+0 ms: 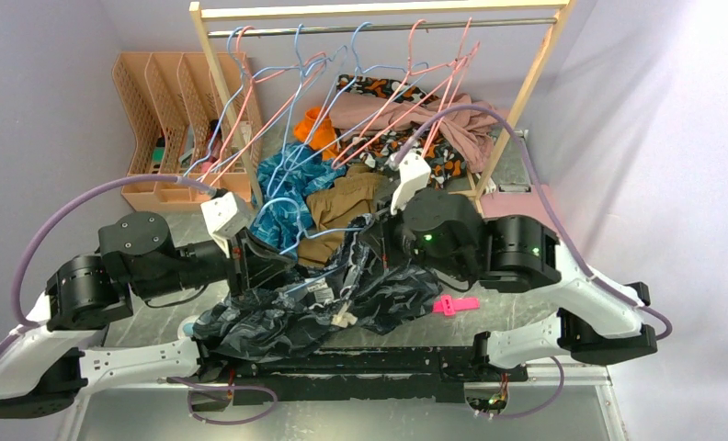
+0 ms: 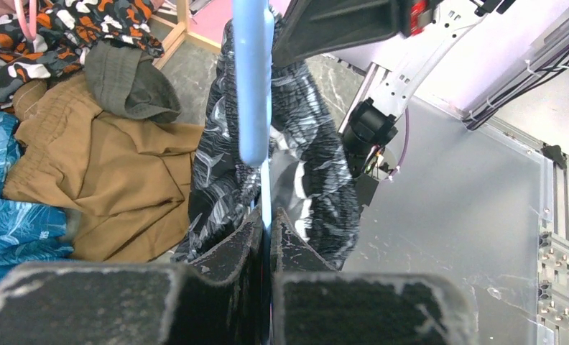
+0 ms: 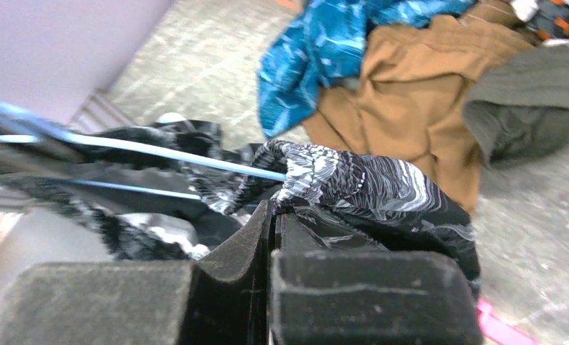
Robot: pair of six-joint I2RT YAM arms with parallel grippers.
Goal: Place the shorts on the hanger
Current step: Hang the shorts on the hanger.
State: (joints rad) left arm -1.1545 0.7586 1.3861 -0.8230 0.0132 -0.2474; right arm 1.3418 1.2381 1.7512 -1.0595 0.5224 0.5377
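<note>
Near edge, 6 o'clock: shorts [image 1: 296, 317] heaped on tabletop [image 3: 195, 65]; left jaws clamped on hanger [image 2: 253, 86] wire, right jaws pinched shut on a shorts fold. Risk: thin pinch slips when lifted, or wire snags brown garment [image 1: 342, 207] at 12 o'clock.

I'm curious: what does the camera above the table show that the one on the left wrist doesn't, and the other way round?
Only the top view shows the rack's hanging rail, the peach organiser and a pink clip on the table. Only the left wrist view shows, close up, the left gripper shut on the wire of the light-blue hanger. Both show that hanger, the dark leaf-print shorts, the brown garment and the teal garment.
</note>
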